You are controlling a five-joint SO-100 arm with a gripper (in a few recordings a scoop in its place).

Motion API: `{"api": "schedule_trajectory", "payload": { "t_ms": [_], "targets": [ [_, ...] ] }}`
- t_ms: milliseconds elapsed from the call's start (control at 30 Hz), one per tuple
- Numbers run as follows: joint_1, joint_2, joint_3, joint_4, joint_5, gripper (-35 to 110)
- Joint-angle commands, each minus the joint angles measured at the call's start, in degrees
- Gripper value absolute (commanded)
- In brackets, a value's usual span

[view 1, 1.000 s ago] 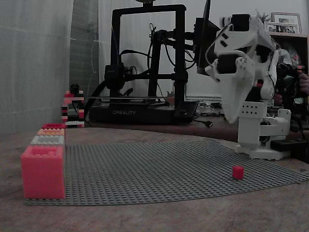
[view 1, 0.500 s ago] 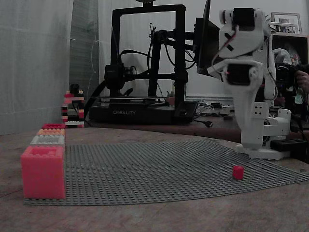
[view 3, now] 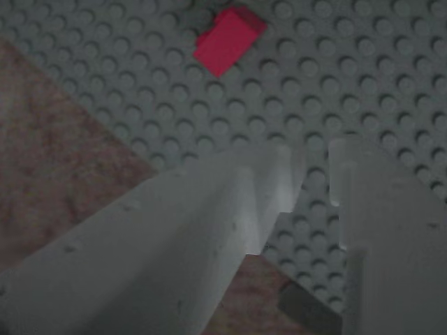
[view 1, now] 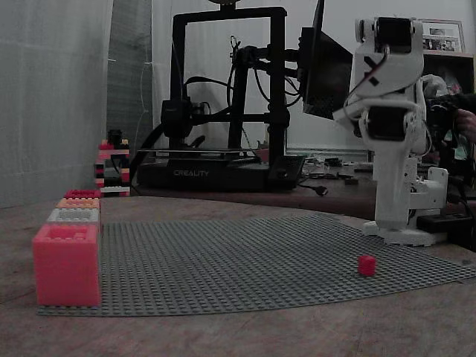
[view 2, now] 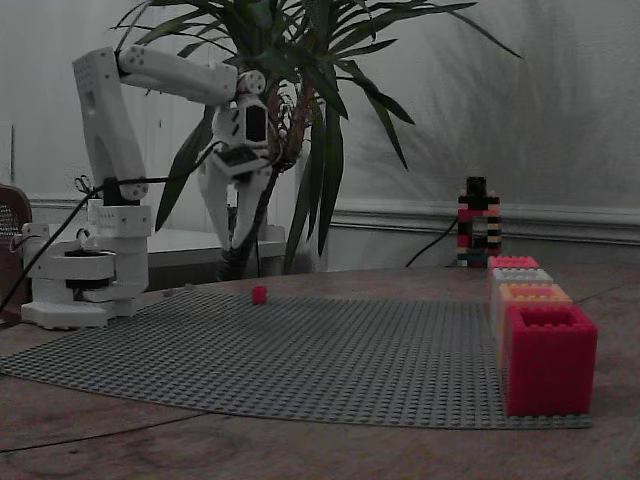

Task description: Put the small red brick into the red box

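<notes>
Hovering pincer (view 3: 314,164) above small red brick (view 3: 228,39)

brown table (view 1: 245,335) carrying grey studded baseplate (view 1: 245,260), arm base (view 2: 70,300) sitting beside baseplate, printer (view 1: 223,171) standing at back

Dim, grey light fills the room in both fixed views, muting colours and leaving the picture grainy. A pale curtain (view 1: 52,97) and the back wall (view 1: 216,30) are the brightest areas in a fixed view, silhouetting the dark printer frame (view 1: 227,97). A plant (view 2: 300,100) throws soft, diffuse shadows on the wall in a fixed view. Shadows on the studded mat (view 1: 245,260) are faint. In the wrist view the near fingers (view 3: 209,230) are blurred, soft and washed pale.
</notes>
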Motion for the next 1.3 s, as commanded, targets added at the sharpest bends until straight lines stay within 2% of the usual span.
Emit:
{"api": "schedule_trajectory", "payload": {
  "t_ms": [0, 233, 400, 467, 800, 1000, 1267],
  "targets": [
    [-2.11, 0.44, -2.55, -1.14, 1.85, 3],
    [-1.93, -1.67, -2.46, -6.06, 4.04, 3],
    [-1.14, -5.45, -2.46, -7.91, 6.33, 13],
    [0.26, -6.94, -2.46, -8.26, 6.59, 13],
    [6.77, -4.13, -1.93, -5.80, 9.93, 14],
    [6.77, -4.48, -1.93, -5.36, 13.10, 20],
    [6.68, -7.03, -2.37, -4.57, 15.29, 20]
  ]
}}
